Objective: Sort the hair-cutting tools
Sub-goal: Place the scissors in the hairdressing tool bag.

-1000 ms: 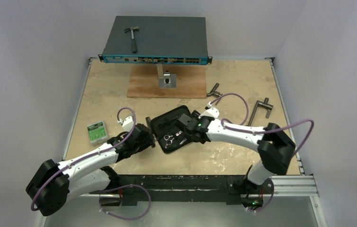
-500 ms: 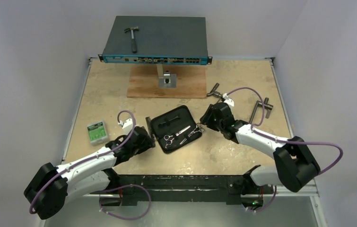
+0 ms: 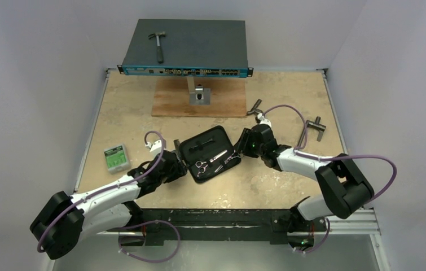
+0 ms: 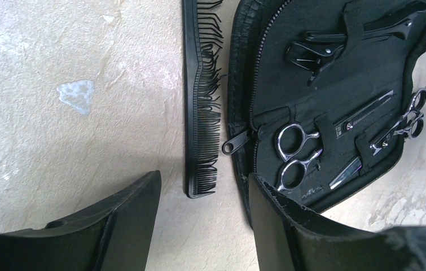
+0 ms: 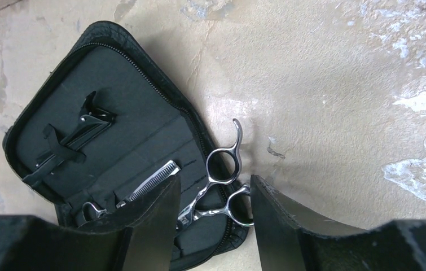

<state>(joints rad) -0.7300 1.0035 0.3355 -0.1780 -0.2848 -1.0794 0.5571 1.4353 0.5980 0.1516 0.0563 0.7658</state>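
Nearest, the left gripper (image 4: pixel 202 226) hung with jaws apart over the comb (image 4: pixel 202 101), which lay just beside the zip case (image 4: pixel 243 68). Inside, the pocketed scissors (image 4: pixel 292 155) sat strapped in. The second scissors (image 5: pixel 222 169), blades already under a strap, lay across the case's right edge, rings between the right gripper (image 5: pixel 213 226) and its parted jaws (nothing pinched that I could see). Best bet: close on the shank below the rings, push the blades further in under the strap. Farthest, the hair clip (image 4: pixel 317 51) was strapped down.

Beige table (image 3: pixel 131 107) bears black case (image 4: pixel 323 96), comb (image 4: pixel 202 107), wooden board (image 3: pixel 171 104), green box (image 3: pixel 115 157).
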